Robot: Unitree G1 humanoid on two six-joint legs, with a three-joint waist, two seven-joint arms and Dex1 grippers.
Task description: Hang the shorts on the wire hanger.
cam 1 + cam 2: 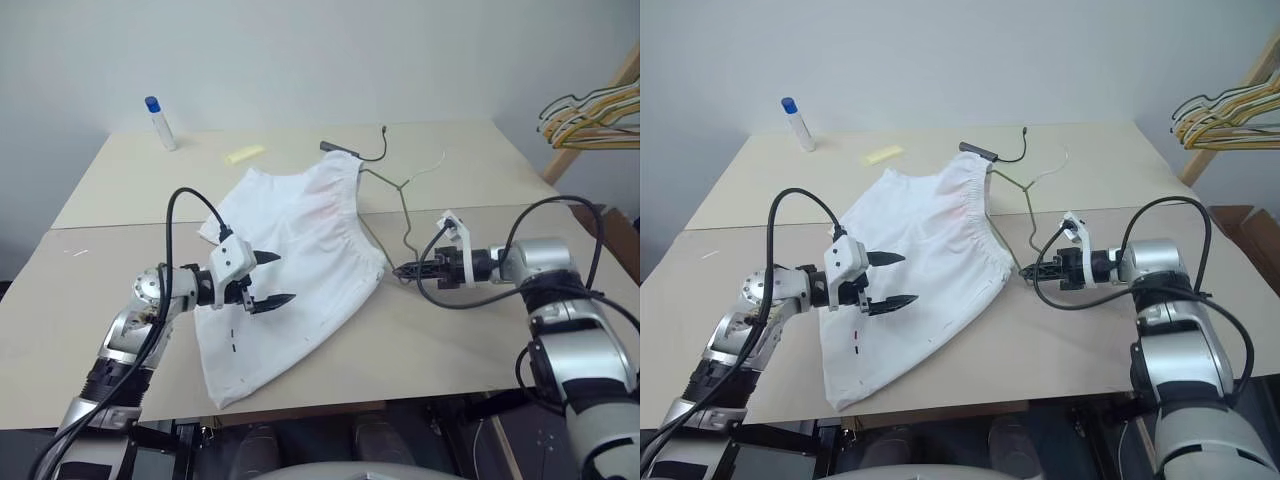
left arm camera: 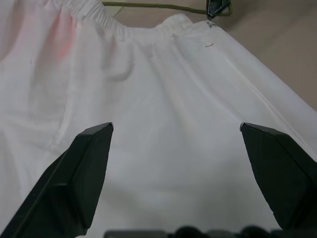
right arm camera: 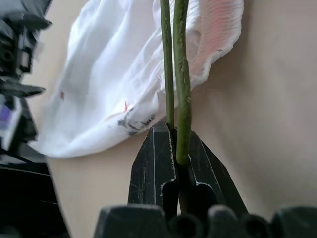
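My right gripper [image 1: 402, 270] is pressed together on the wire hanger [image 1: 403, 207], pinching the thin olive wire where it bends just beside the waistband; in the right wrist view the wire runs up between my 2 black fingers [image 3: 154, 163] toward the cloth. The hanger lies on the pale surface [image 1: 470, 330], its far part tucked at the waistband of the shorts, its hook end curling toward the far edge. The shorts [image 1: 290, 270] lie spread flat across the seam between the 2 panels of the surface, gathered waistband toward my right arm, a faint pink tint near the waist and small dark marks near the hem closest to me. My left gripper [image 1: 268, 280] is spread wide, hovering over the middle of the shorts, holding nothing. At the far left of the surface stands a small white bottle [image 1: 161, 124] with a blue cap, and near it lies a yellow slip [image 1: 245, 153]. A bunch of yellow and dark hangers [image 1: 590, 118] hangs at the far right.
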